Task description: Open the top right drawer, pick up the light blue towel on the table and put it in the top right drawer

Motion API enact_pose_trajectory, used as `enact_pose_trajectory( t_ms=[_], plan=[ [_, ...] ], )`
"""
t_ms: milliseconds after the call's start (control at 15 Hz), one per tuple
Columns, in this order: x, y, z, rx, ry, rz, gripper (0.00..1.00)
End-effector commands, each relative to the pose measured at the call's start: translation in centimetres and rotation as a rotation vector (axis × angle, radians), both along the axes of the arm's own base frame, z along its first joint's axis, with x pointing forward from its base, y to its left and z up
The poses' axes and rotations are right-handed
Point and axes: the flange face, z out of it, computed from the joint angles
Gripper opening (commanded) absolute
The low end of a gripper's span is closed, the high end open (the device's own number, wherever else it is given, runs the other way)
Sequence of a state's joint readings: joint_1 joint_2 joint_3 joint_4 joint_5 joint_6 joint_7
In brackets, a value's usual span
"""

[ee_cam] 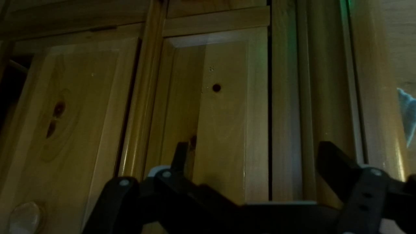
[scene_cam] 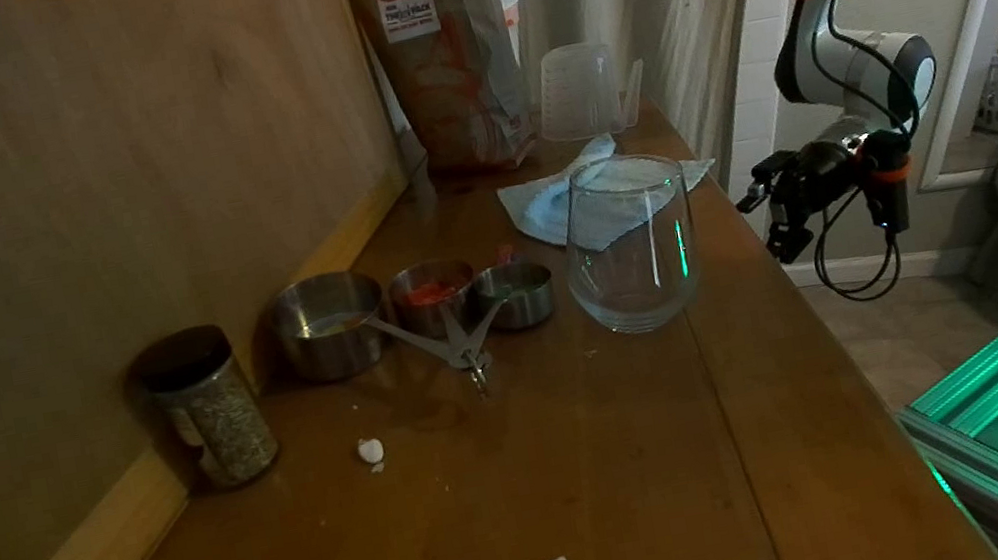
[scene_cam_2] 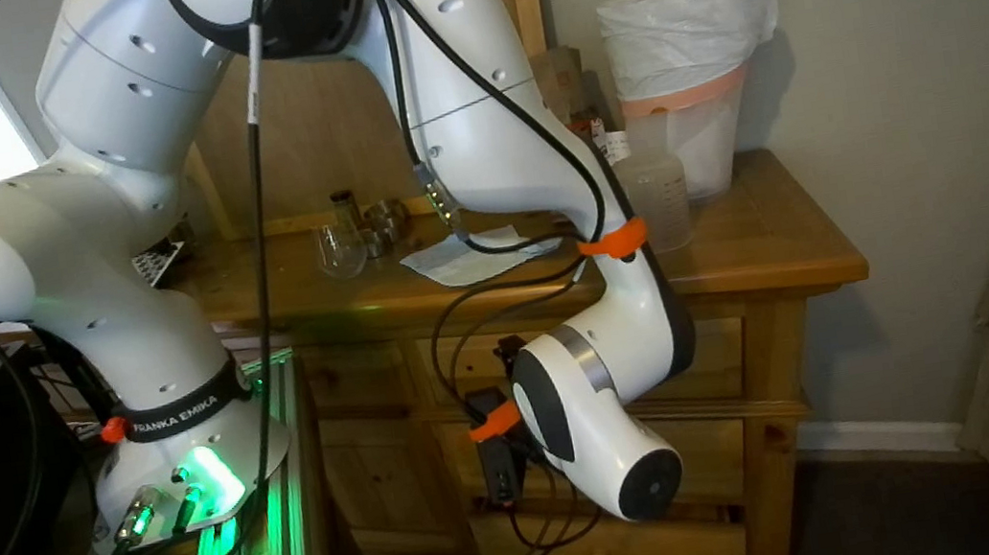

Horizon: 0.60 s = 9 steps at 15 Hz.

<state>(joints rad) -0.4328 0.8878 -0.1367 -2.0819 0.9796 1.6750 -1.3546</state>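
The light blue towel [scene_cam: 538, 210] lies spread out on the brown wooden table [scene_cam: 611, 464], partly seen through a clear glass. Its edge [ee_cam: 410, 113] also shows at the right side of the wrist view. Beneath the tabletop, the top right drawer [scene_cam_2: 721, 357] is a wooden front, flush and closed, partly hidden by the arm. That panel [ee_cam: 224, 113] fills the middle of the wrist view, turned sideways; no knob on it is visible. My gripper [ee_cam: 255, 149] faces it, open, its fingers wide apart with nothing between them. In an exterior view the gripper [scene_cam: 768, 220] hangs beside the table's edge.
The clear glass [scene_cam: 634, 267] stands just in front of the towel, near metal measuring cups [scene_cam: 330, 329] and a spice jar [scene_cam: 211, 409]. Farther back are a paper bag [scene_cam: 448, 65] and a plastic jug [scene_cam: 579, 89]. A lower drawer's knob [ee_cam: 24, 217] shows. Cables loop under the wrist.
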Motion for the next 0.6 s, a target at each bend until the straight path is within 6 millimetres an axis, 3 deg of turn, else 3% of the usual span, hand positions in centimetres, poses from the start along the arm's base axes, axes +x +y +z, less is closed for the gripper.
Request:
enact_pose_trajectory(
  t_ms=[0,533],
  plan=[
    [0.0,-0.1,0.0,0.001,0.000,0.001,1.00],
    [1.8,1.2,-3.5,-0.024,-0.196,-0.237,1.00]
  ],
)
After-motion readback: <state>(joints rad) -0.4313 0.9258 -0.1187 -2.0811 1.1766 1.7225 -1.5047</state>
